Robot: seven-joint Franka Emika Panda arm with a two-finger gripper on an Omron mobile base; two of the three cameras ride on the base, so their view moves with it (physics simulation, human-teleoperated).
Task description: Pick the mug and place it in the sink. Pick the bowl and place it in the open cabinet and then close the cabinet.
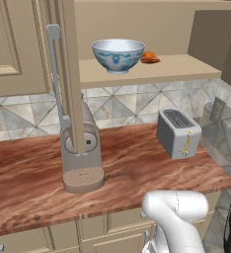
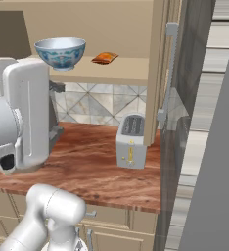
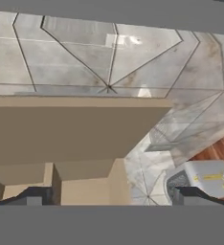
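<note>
On my left base view, the open door [image 1: 68, 74] of the cabinet [image 1: 152, 71] hangs over the coffee machine [image 1: 82, 158]. The bowl [image 1: 118, 55] sits on the cabinet shelf beside what looks like a small orange item [image 1: 150, 58]; the toaster [image 1: 178, 132] stands below. My gripper [image 3: 109, 197] is spread wide, holding nothing.

A reddish wood-grain counter [image 1: 137, 168] runs under a grey backsplash [image 1: 122, 106] of diagonal tiles. A silver toaster [image 1: 178, 132] stands near its right edge, a beige coffee machine [image 1: 81, 158] toward the middle; beige drawer fronts [image 1: 107, 232] sit below.
</note>
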